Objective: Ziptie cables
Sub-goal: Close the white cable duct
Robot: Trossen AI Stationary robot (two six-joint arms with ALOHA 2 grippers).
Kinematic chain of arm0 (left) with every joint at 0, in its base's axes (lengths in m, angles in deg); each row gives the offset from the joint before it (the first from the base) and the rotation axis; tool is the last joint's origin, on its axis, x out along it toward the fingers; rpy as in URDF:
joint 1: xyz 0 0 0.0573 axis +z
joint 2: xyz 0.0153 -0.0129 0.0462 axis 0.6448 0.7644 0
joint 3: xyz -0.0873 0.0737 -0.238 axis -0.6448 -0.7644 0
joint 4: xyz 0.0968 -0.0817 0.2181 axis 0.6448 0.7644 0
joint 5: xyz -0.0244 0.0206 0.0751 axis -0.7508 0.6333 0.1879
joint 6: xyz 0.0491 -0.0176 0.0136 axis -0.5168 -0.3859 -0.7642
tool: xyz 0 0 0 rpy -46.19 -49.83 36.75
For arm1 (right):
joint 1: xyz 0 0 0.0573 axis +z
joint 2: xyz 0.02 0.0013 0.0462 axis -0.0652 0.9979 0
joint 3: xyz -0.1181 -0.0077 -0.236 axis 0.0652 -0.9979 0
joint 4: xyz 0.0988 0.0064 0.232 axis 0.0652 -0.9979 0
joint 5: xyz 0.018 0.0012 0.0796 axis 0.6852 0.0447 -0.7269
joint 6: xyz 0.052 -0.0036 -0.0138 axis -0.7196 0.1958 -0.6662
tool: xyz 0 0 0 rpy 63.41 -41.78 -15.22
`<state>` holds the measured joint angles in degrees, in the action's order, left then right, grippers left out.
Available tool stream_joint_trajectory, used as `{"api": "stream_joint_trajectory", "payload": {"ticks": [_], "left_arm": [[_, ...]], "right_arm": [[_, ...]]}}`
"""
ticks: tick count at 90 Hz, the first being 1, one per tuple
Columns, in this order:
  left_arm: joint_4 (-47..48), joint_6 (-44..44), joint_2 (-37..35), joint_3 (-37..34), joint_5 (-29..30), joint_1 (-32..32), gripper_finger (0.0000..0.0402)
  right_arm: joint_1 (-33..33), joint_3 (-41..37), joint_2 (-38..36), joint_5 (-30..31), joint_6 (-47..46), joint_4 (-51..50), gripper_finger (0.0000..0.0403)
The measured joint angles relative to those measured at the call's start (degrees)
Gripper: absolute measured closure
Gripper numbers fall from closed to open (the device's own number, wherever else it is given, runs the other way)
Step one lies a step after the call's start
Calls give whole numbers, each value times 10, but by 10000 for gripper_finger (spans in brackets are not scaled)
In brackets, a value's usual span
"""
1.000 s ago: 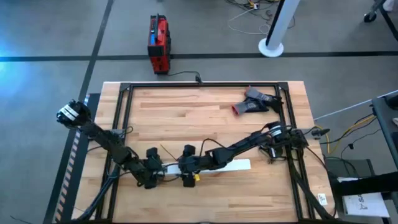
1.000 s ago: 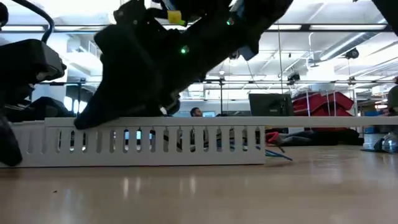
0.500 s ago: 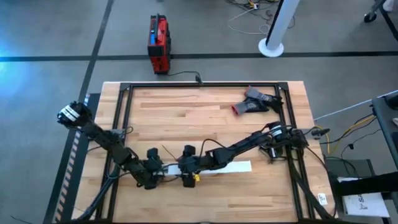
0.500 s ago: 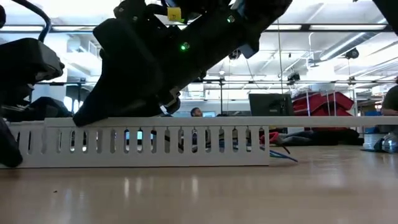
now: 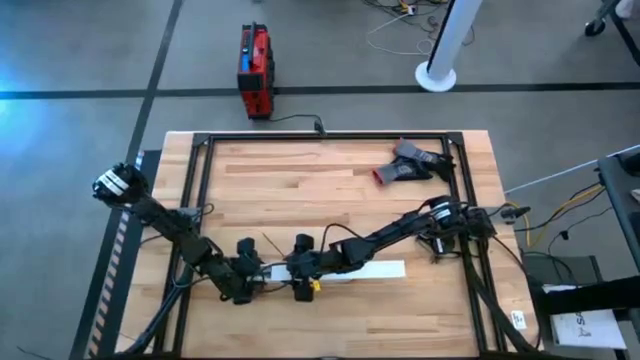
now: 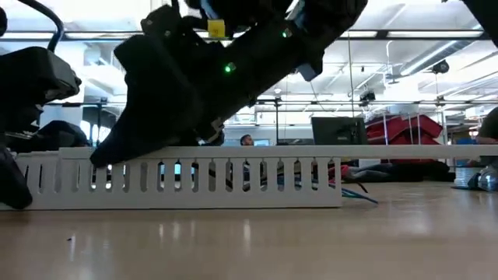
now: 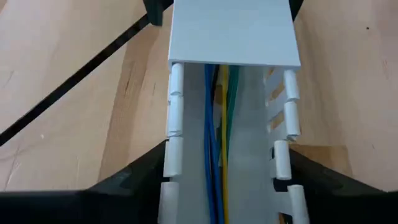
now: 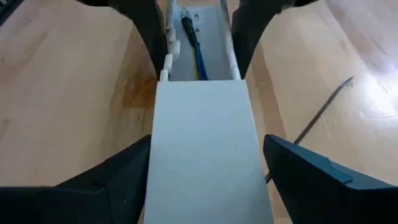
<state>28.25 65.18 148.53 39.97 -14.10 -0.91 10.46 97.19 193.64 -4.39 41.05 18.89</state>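
The white slotted channel (image 5: 345,268) lies flat along the table's near middle. The cables (image 7: 217,124), blue, yellow and green, run inside it, and their ends stick out of its right end (image 6: 354,194). A flat white cover (image 8: 202,143) closes the channel's right part. My left gripper (image 5: 250,277) is shut on the channel's open left end. My right gripper (image 5: 301,280) is shut on the covered part just to the right. The ziptie (image 5: 268,241), a thin black strip, sticks out from the channel's far side. My left gripper pinches the channel's two slotted side walls (image 7: 171,158) between its fingers near its left end. The fingers lie along the channel, which rests on the table. My right gripper pinches the covered channel by its two long sides (image 8: 152,168). Its fingers slant down along the channel, which stays on the table.
A pair of grey and black gloves with red cuffs lies at the back right. A black frame rail (image 5: 320,137) runs round the tabletop. There is bare wood between the channel and the far rail. A red case (image 5: 255,70) stands on the floor beyond the table.
The channel has slid a little along the table toward its right edge, still flat, with my right gripper on it.
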Motion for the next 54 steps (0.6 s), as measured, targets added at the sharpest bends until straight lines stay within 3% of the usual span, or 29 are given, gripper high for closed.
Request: {"api": "stream_joint_trajectory", "payload": {"ticks": [31,54], "left_arm": [[-4,-1,1,0,2,0,177],[-3,-5,1,0,2,0,185]], "right_arm": [[1,-1,-6,-17,-2,-4,173],[1,-1,-12,-22,-1,8,140]]}}
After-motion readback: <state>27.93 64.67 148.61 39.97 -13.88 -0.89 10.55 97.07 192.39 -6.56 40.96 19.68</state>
